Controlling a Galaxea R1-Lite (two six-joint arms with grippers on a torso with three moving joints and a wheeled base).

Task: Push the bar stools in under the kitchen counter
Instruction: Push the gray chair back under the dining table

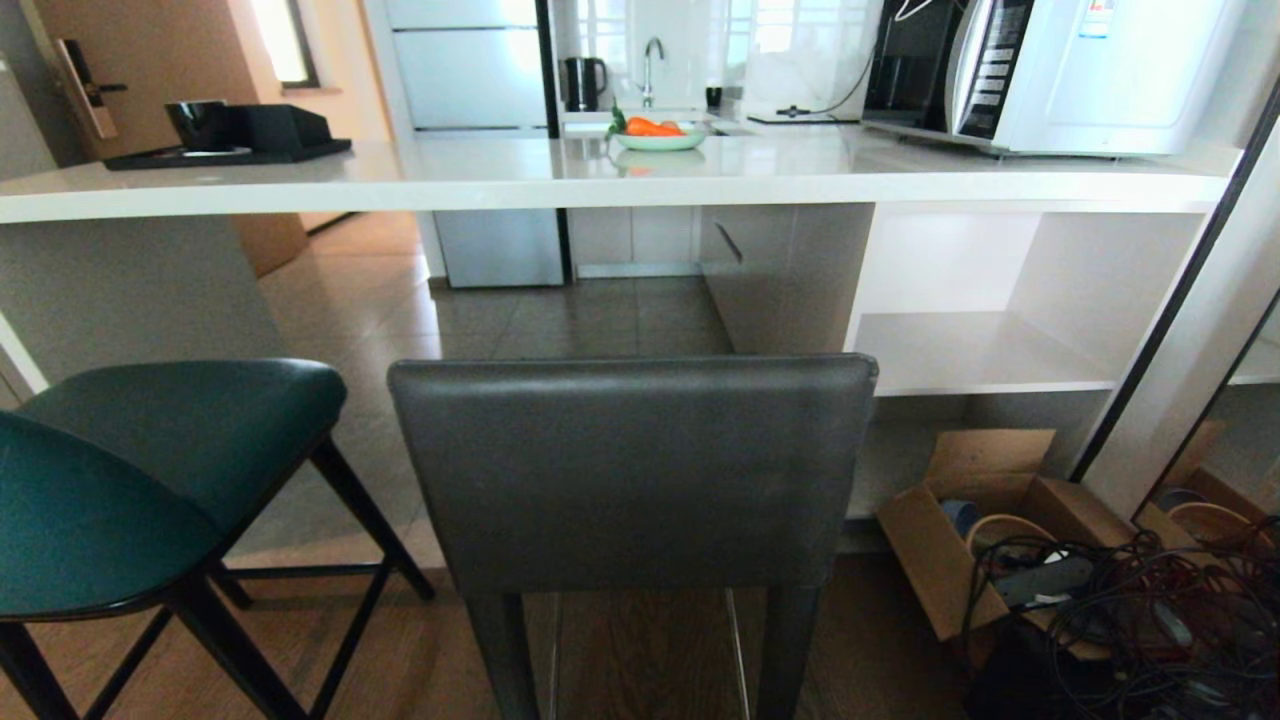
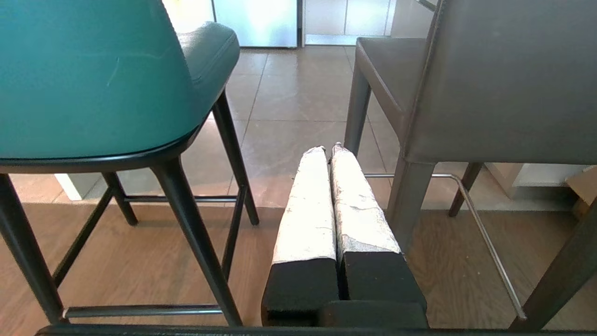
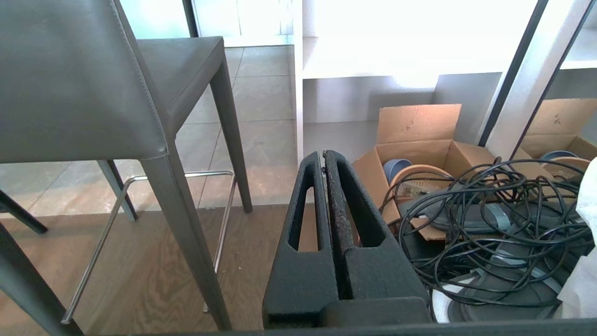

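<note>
Two bar stools stand in front of the kitchen counter (image 1: 600,185), a long white stone slab. The dark grey leather stool (image 1: 632,470) is straight ahead, its rectangular back toward me, its seat short of the counter edge. The teal stool (image 1: 150,470) with thin black legs stands at the left, also out from the counter. Neither arm shows in the head view. My left gripper (image 2: 329,149) is shut and empty, low between the teal stool (image 2: 93,79) and the grey stool (image 2: 503,79). My right gripper (image 3: 323,154) is shut and empty, beside the grey stool (image 3: 74,79).
A cardboard box (image 1: 985,530) and a tangle of black cables (image 1: 1150,620) lie on the floor at the right, below white open shelves (image 1: 975,350). On the counter sit a microwave (image 1: 1060,70), a plate of carrots (image 1: 658,135) and a black tray (image 1: 230,145). A grey side panel (image 1: 120,290) stands at left.
</note>
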